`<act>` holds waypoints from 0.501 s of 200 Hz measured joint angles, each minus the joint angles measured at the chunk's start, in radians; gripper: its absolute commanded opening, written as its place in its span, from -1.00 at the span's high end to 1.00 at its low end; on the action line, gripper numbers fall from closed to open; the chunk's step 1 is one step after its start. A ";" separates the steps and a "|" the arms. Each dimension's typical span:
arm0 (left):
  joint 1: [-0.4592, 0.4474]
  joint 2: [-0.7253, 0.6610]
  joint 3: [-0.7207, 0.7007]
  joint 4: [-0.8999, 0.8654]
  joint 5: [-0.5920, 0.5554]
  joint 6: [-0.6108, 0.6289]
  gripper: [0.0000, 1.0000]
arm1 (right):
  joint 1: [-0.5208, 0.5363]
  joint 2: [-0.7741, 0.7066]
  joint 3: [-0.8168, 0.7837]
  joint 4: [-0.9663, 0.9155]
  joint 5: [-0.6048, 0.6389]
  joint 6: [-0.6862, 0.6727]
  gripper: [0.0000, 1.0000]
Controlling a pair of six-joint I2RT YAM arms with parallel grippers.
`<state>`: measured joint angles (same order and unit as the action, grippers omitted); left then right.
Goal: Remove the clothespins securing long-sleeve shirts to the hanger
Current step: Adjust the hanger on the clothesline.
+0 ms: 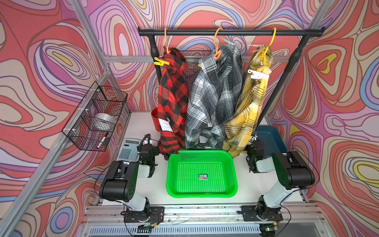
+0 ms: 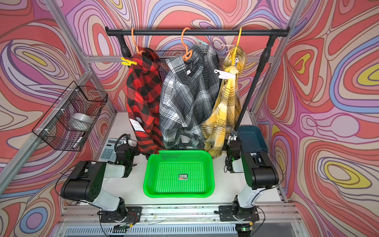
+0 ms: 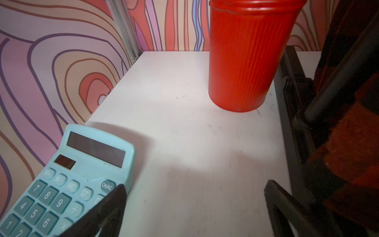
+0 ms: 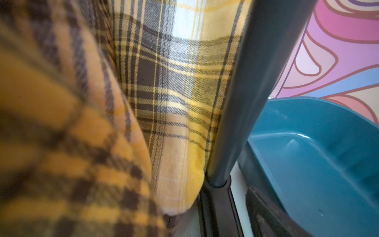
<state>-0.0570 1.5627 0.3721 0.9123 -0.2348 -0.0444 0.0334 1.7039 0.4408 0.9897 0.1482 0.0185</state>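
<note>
In both top views three long-sleeve shirts hang from a black rail (image 1: 229,32): red-and-black (image 1: 173,98), grey plaid (image 1: 213,96) and yellow plaid (image 1: 250,102). A yellow clothespin (image 1: 161,61) grips the red shirt's shoulder on its orange hanger (image 1: 166,41). A white clothespin (image 1: 257,74) sits on the yellow shirt, and a pale green clothespin (image 1: 227,42) is at the grey shirt's top. My left gripper (image 3: 194,197) is open low over bare table beside the red shirt's hem. My right gripper (image 4: 184,215) is open by the rack post, with the yellow shirt (image 4: 174,82) hiding one finger.
A green perforated basket (image 1: 168,180) lies between my arms. A blue calculator (image 3: 67,180) and a red bin (image 3: 246,61) are near the left gripper. A teal tub (image 4: 317,153) and the rack post (image 4: 246,92) flank the right one. A wire basket (image 1: 96,117) hangs on the left wall.
</note>
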 measured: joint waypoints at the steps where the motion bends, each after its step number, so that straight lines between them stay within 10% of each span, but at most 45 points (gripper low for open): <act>1: 0.000 0.000 0.000 0.000 0.000 0.000 -1.00 | 0.000 0.000 0.000 0.000 0.000 0.000 -0.97; 100: 0.000 0.000 0.000 0.000 0.000 0.007 -0.99 | 0.000 0.000 0.000 -0.003 0.000 0.000 -0.97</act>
<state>-0.0570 1.5627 0.3721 0.9123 -0.2344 -0.0376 0.0334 1.7039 0.4412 0.9867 0.1478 0.0185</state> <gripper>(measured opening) 0.998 0.985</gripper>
